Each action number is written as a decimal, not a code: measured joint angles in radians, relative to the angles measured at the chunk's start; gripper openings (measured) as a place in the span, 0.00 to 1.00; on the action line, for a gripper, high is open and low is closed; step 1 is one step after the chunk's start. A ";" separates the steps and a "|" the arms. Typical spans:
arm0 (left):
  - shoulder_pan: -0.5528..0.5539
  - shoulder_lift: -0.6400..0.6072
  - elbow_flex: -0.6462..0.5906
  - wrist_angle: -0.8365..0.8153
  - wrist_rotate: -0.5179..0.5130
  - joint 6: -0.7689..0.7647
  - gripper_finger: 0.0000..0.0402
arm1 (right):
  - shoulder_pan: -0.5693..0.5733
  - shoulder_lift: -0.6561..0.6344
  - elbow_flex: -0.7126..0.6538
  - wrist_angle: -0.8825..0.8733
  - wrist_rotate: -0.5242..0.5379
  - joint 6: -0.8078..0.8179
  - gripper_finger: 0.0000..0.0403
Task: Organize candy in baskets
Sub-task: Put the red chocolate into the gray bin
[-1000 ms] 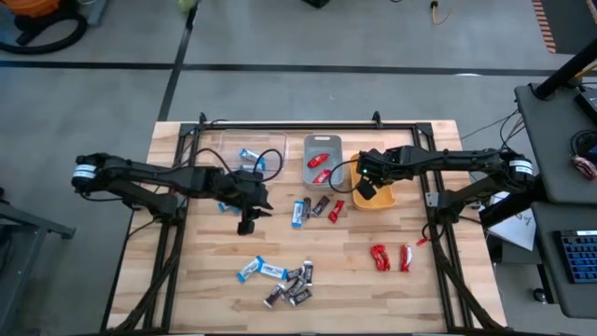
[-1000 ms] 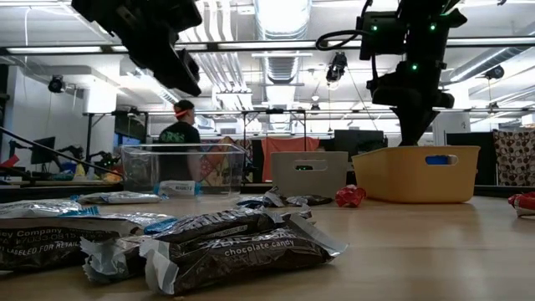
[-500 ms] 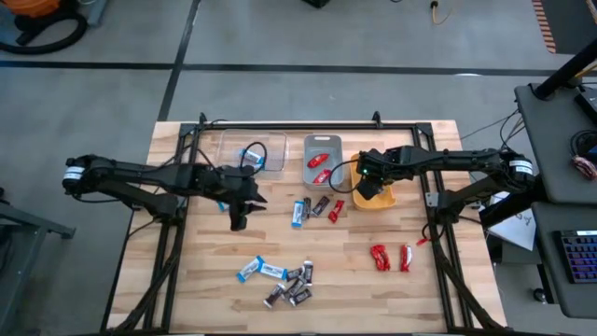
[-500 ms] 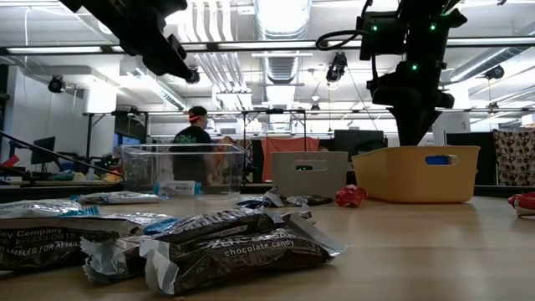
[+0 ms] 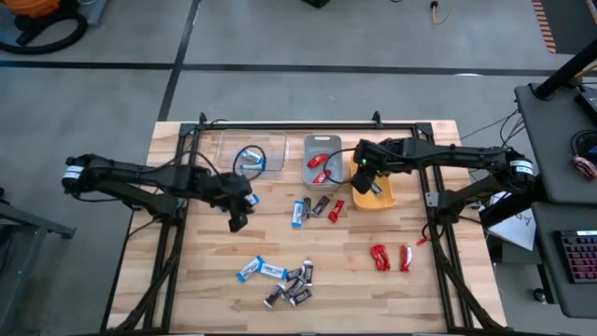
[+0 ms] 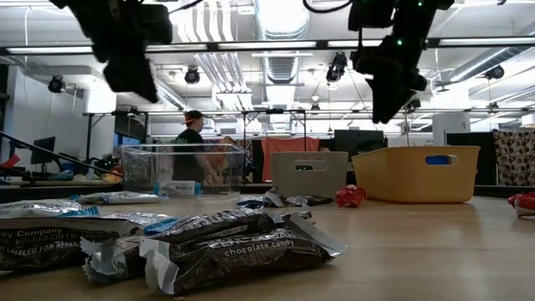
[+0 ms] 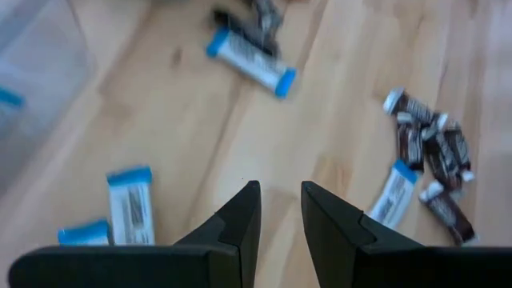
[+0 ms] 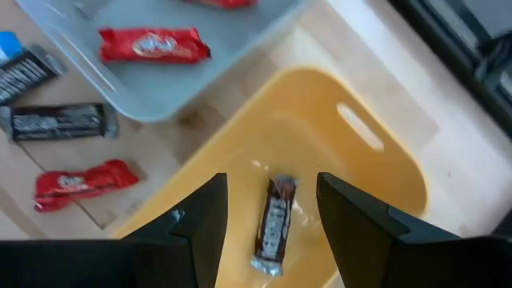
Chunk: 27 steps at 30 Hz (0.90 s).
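My right gripper [image 5: 362, 175] [image 8: 270, 178] hangs open and empty above the orange-yellow bin [image 5: 384, 194]. One dark brown bar [image 8: 272, 220] lies on that bin's floor below the fingers. My left gripper [image 5: 236, 222] [image 7: 280, 200] hovers over the table left of centre, fingers a little apart, empty. Blue-and-white bars [image 7: 130, 206] lie flat on the wood under it. The grey-blue bin [image 5: 322, 140] holds red wrappers [image 8: 154, 44]. The clear bin [image 5: 270, 140] holds a blue bar [image 5: 247, 157].
Blue, dark and red pieces [image 5: 317, 207] lie mid-table between the arms. A pile of dark and blue bars [image 5: 287, 280] lies toward the near edge. Two red wrappers [image 5: 392, 257] lie at the near right. A person [image 6: 191, 146] walks in the room beyond the table.
My right gripper has risen out of the orange-yellow bin and drifted a little toward the table's left edge; the dark bar lies in the bin. My left gripper has moved a little toward the table's left edge, staying above the table.
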 joint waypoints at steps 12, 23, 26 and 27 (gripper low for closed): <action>-0.107 0.083 0.000 0.005 -0.046 -0.035 0.19 | 0.104 0.000 0.038 0.023 -0.026 -0.077 0.45; -0.111 0.176 0.000 0.108 -0.068 0.124 0.19 | 0.290 0.002 0.060 0.067 -0.098 -0.300 0.45; -0.111 0.177 0.000 0.107 -0.097 0.127 0.19 | 0.319 0.002 0.055 0.067 -0.094 -0.417 0.45; -0.111 0.175 0.000 0.107 -0.097 0.127 0.19 | 0.328 0.002 0.055 0.066 -0.093 -0.448 0.45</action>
